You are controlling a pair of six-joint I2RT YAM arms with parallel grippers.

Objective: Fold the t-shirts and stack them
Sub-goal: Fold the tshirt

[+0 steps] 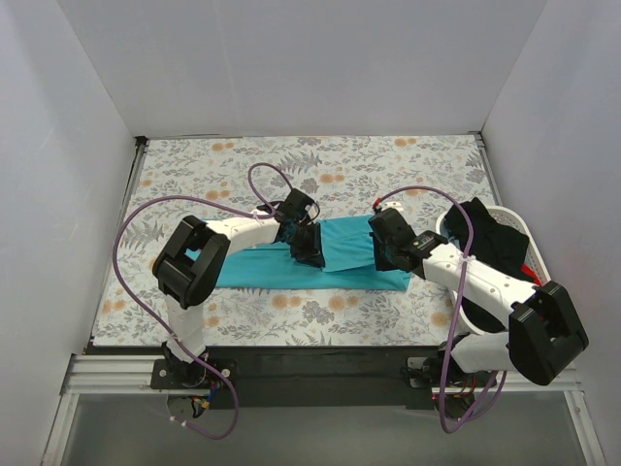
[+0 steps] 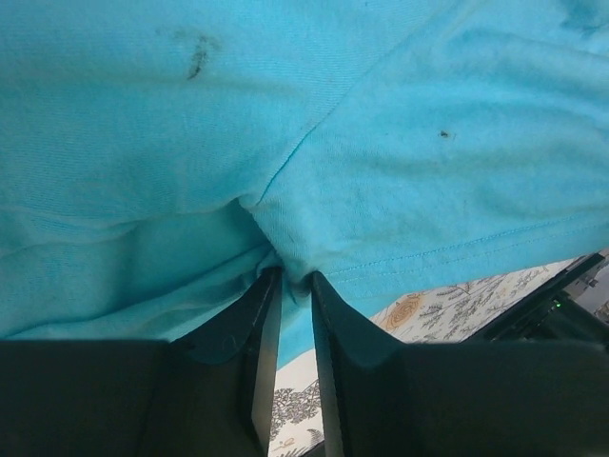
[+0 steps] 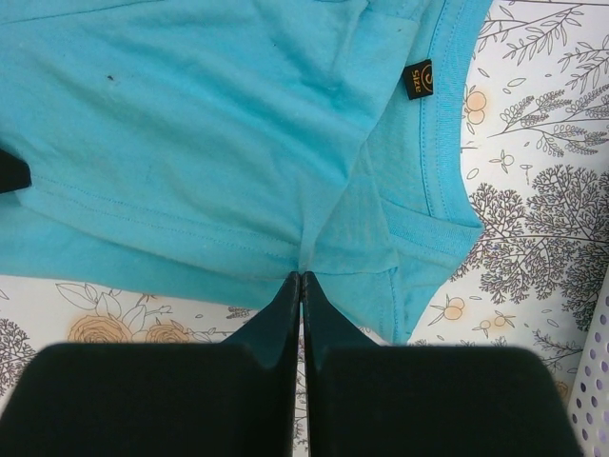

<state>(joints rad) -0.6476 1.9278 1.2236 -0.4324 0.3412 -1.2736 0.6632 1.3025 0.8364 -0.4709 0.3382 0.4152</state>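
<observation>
Teal t-shirt (image 1: 340, 254) lies flat on the floral cloth (image 1: 291, 165), near the middle of the table toward its near edge. It forms a long band running left to right between my two arms. Its right end stops short of the white basket (image 1: 519, 228).

Fabric: plain turquoise knit, soft, with shallow wrinkles. In the left wrist view the teal t-shirt (image 2: 304, 143) shows a seam running diagonally, a double-stitched hem, a dark smudge (image 2: 197, 52) and a small dark speck (image 2: 443, 134). In the right wrist view the teal t-shirt (image 3: 190, 143) shows the ribbed neck band (image 3: 442, 114) folded inward and a small black size label (image 3: 419, 79) with yellow print. Layers overlap there, one edge folded over another.

Left gripper (image 1: 309, 248) sits on the band's middle. In its own view the left gripper (image 2: 293, 276) is clenched on a bunched tuck of teal cloth.

Right gripper (image 1: 383, 254) sits at the band's right portion. Up close the right gripper (image 3: 301, 276) has its tips pressed together on the shirt's near edge, and a crease rises from that pinch.

Black t-shirt (image 1: 490, 238) is heaped in the basket, draped over its rim.
</observation>
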